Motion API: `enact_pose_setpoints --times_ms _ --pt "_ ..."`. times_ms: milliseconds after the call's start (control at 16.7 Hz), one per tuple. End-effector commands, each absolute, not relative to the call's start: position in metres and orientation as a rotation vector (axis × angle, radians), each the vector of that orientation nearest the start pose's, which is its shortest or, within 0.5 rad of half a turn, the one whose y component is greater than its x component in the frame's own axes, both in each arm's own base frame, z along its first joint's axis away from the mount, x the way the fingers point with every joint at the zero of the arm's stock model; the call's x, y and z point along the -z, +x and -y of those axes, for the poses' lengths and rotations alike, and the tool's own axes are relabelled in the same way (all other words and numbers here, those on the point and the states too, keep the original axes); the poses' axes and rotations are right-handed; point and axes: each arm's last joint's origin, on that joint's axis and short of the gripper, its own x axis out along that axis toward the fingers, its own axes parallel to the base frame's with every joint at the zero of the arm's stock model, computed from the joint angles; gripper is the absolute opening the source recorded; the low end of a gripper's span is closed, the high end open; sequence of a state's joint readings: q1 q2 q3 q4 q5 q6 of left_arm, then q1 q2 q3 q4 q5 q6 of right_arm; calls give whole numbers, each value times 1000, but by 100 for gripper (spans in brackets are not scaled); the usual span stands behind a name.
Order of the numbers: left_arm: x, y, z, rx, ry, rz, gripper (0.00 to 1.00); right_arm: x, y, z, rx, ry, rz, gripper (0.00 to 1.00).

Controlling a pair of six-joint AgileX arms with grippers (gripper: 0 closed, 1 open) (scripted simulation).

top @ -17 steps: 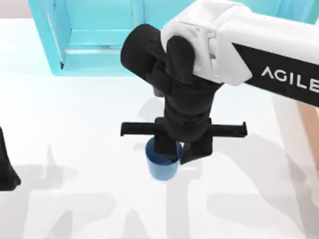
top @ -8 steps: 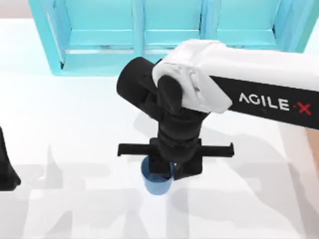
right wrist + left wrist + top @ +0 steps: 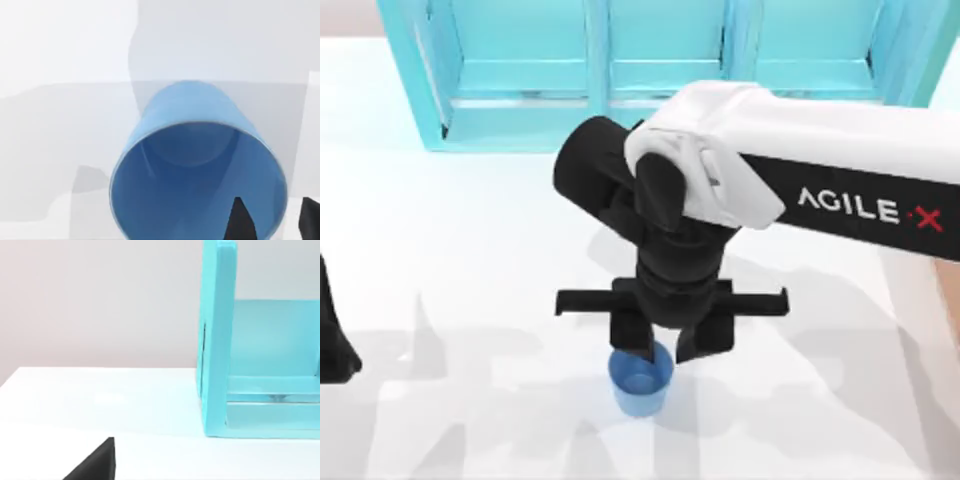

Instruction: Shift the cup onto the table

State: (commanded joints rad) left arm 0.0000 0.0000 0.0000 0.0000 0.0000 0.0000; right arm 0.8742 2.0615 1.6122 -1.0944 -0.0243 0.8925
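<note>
The cup (image 3: 641, 380) stands upright on the white surface (image 3: 470, 250) near the front edge, with bare room to its left and right. The right gripper (image 3: 665, 347) hangs just behind and above the cup, its fingers (image 3: 632, 338) spread, one at the rim (contact cannot be told). The cup is blue, smooth-walled, tapering toward its base (image 3: 197, 165). The right arm's black band reads "AGILE X" (image 3: 868, 208). The left gripper (image 3: 332, 335) sits at the left edge. The turquoise shelf unit (image 3: 650, 70) stands along the far side.
</note>
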Motion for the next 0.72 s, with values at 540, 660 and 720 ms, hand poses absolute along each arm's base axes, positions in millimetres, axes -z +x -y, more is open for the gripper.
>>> enact_pose_setpoints --times_ms 540,660,720 --pt "-160 106 1 0 0 0 100 -181 253 -310 -22 37 -1574 100" --pt "-160 106 1 0 0 0 100 -181 253 -310 -22 37 -1574 100" --pt "-160 106 1 0 0 0 100 -181 253 -310 -22 37 -1574 100"
